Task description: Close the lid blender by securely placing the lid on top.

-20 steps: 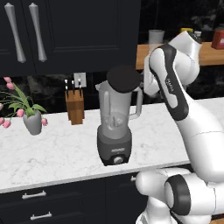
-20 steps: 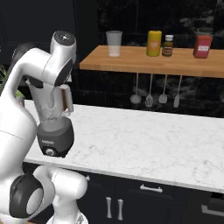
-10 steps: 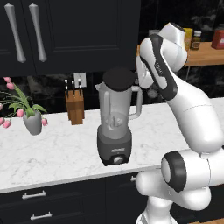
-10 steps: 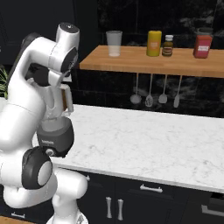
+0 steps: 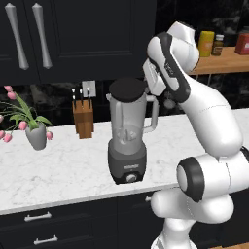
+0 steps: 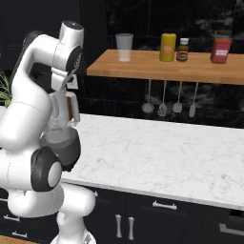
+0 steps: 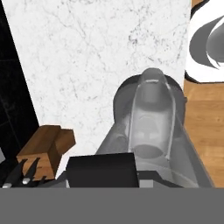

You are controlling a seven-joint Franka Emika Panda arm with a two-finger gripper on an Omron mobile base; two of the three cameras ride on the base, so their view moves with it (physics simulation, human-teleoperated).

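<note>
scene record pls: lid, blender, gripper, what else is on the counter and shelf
lid: black disc, on the jar mouth, looks level
blender: upright on the marble counter, handle toward the arm, knob facing front
gripper: fingers apart, at the lid's right edge; fingertips hidden by the hand, grip unclear
knife block: behind-left of the blender, apart from it
flower vase: far left on the counter
shelf: tumbler, yellow can, brown jar, red jar
utensils: hanging under the shelf
</note>
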